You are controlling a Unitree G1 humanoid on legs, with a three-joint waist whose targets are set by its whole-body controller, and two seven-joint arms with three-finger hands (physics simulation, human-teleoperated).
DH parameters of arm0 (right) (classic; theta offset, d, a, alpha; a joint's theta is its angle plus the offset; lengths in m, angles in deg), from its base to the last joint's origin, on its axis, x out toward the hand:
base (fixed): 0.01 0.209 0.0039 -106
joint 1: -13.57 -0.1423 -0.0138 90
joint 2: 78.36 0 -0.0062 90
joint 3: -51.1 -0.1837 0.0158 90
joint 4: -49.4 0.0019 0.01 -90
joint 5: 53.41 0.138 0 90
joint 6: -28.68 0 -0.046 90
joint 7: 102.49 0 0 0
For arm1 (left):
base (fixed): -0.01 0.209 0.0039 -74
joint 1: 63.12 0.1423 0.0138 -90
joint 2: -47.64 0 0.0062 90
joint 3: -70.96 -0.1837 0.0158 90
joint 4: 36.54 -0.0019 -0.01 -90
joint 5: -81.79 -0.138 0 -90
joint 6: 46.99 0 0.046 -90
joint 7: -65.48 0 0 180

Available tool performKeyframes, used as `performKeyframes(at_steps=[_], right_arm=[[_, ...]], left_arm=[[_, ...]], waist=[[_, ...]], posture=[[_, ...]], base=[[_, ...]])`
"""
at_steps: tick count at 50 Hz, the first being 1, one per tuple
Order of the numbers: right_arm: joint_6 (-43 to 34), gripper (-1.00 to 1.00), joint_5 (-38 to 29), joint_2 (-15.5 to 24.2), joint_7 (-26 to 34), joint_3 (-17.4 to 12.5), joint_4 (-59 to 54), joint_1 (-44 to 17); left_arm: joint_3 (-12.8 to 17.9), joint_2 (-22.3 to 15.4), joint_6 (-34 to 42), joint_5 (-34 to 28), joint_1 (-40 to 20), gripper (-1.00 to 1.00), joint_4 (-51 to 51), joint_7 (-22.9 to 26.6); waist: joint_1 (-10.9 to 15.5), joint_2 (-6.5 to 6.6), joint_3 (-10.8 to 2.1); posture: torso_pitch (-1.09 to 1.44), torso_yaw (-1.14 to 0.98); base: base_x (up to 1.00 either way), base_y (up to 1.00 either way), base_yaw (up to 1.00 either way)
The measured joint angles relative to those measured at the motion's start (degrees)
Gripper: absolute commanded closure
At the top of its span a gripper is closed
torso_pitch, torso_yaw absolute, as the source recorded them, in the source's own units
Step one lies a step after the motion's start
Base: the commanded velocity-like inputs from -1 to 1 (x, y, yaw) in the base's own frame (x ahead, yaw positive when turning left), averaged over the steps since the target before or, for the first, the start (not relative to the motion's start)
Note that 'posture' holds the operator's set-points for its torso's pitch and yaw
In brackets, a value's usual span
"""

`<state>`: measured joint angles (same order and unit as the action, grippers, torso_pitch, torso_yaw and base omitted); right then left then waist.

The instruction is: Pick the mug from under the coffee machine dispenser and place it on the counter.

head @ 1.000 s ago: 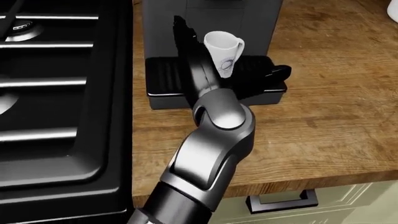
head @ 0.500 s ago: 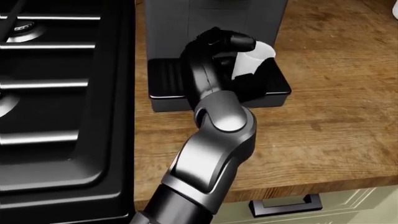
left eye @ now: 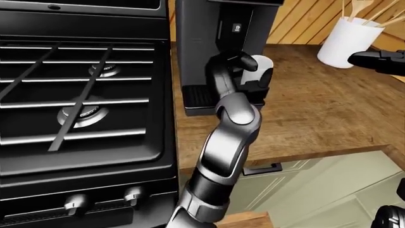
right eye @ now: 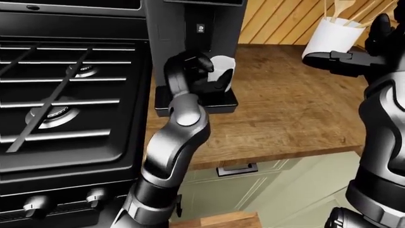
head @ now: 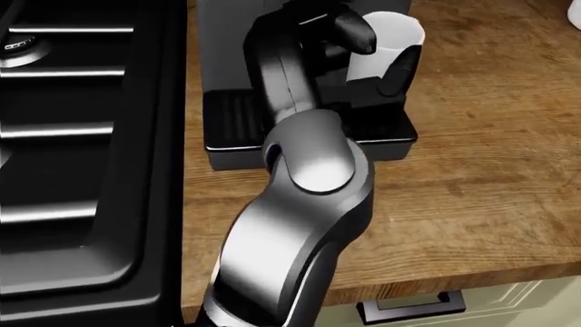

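Left hand wrapped round white mug: one finger over top left, another finger down its right side. Mug upright, above drip tray of coffee machine. Right hand raised over counter, well apart, fingers spread.

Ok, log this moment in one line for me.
left hand: shut on mug | mug: over drip tray, at coffee machine | right hand: raised, free | counter: mug not placed
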<state>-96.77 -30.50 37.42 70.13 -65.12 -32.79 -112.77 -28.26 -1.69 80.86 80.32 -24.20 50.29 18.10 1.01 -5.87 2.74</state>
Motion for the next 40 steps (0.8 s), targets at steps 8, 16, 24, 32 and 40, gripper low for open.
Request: performKeyframes(at_steps=[8, 16, 24, 32, 40], right_arm=[[-0.2, -1.00, -0.3, -0.3, 0.1, 0.2, 0.4, 0.0], [-0.6, -1.00, -0.2, -0.1, 0.2, 0.1, 0.3, -0.5], [-0.3, -1.00, -0.3, -0.1, 0.2, 0.3, 0.0, -0.5], [-0.4, -1.00, -0.5, -0.1, 0.3, 0.3, -0.1, -0.5], [-0.3, -1.00, -0.6, 0.1, 0.3, 0.2, -0.1, -0.6]], left_arm=[[-0.8, 0.1, 6.3, -2.3, 3.8, 1.00, 7.6, 1.9], [-0.9, -1.2, 9.3, -4.5, 5.8, 1.00, 10.4, 4.6], [-4.7, -1.0, 12.0, -8.5, 12.2, 1.00, 16.2, 9.5], [-6.6, -0.2, 13.9, -13.0, 16.5, 1.00, 19.8, 13.9], [-6.0, 0.3, 14.0, -15.0, 17.8, 1.00, 20.9, 15.0]], waist=[[0.1, -0.06, 0.13], [0.2, -0.15, 0.24], [0.3, -0.25, 0.20], [0.4, -0.37, 0.23], [0.5, -0.53, 0.14]], posture=[[0.00, 0.00], [0.00, 0.00], [0.00, 0.00], [0.00, 0.00], [0.00, 0.00]], base=[[0.00, 0.00, 0.00], [0.00, 0.00, 0.00], [0.00, 0.00, 0.00], [0.00, 0.00, 0.00], [0.00, 0.00, 0.00]])
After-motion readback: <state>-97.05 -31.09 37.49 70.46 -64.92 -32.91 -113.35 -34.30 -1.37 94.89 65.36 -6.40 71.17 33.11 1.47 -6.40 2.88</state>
